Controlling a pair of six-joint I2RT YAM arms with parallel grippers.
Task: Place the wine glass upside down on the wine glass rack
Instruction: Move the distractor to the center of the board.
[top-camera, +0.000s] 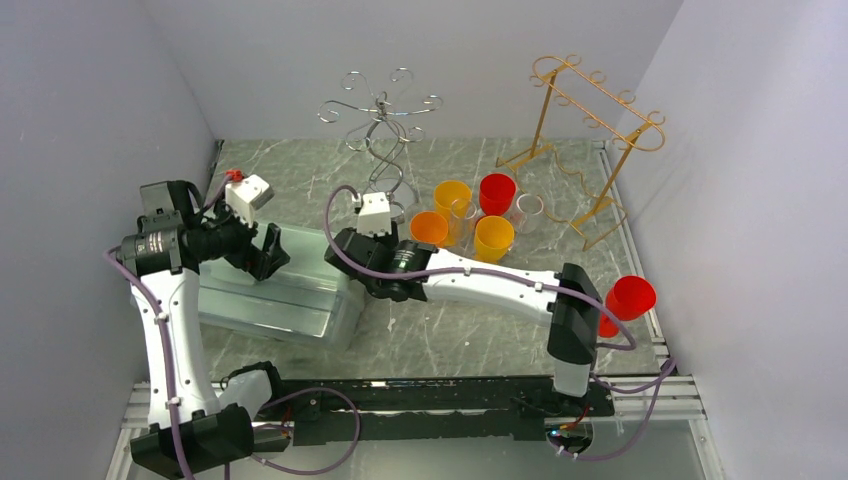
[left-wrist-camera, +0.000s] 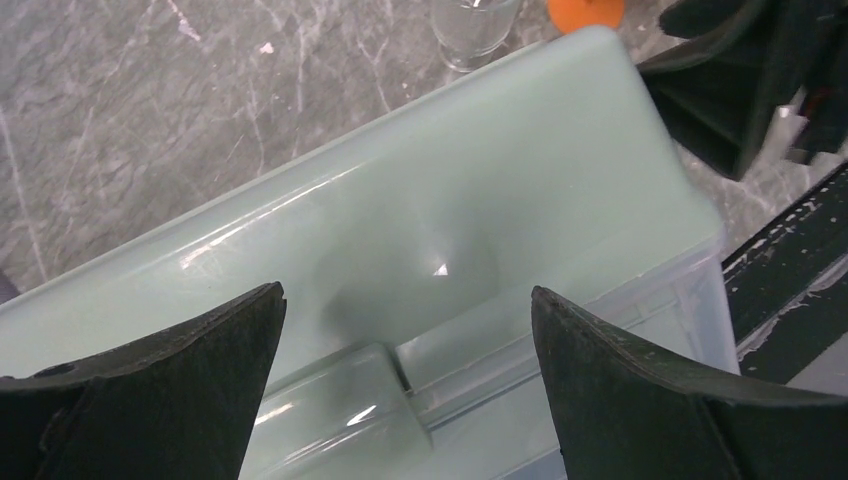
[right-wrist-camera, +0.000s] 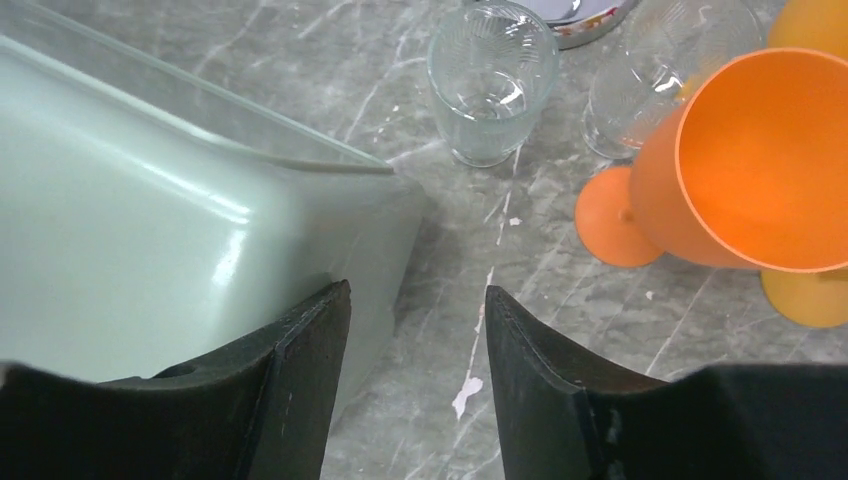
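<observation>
Several plastic wine glasses stand upright in a cluster mid-table: an orange one (top-camera: 429, 228) (right-wrist-camera: 760, 160), two yellow ones (top-camera: 493, 237) and a red one (top-camera: 497, 192). Behind them stand a silver wire rack (top-camera: 380, 120) and, back right, a gold rack (top-camera: 590, 130). My right gripper (top-camera: 348, 252) (right-wrist-camera: 415, 295) hangs low over the table just left of the orange glass. It is open and holds nothing. My left gripper (top-camera: 268, 252) (left-wrist-camera: 408, 292) is wide open above the box, also empty.
A translucent box (top-camera: 290, 295) (left-wrist-camera: 450, 180) (right-wrist-camera: 150, 220) lies at the left, its corner near the right gripper's left finger (right-wrist-camera: 300, 380). Small clear glasses (right-wrist-camera: 490, 80) (top-camera: 528, 212) stand among the cluster. Another red wine glass (top-camera: 628, 298) stands beside the right arm's elbow by the right wall.
</observation>
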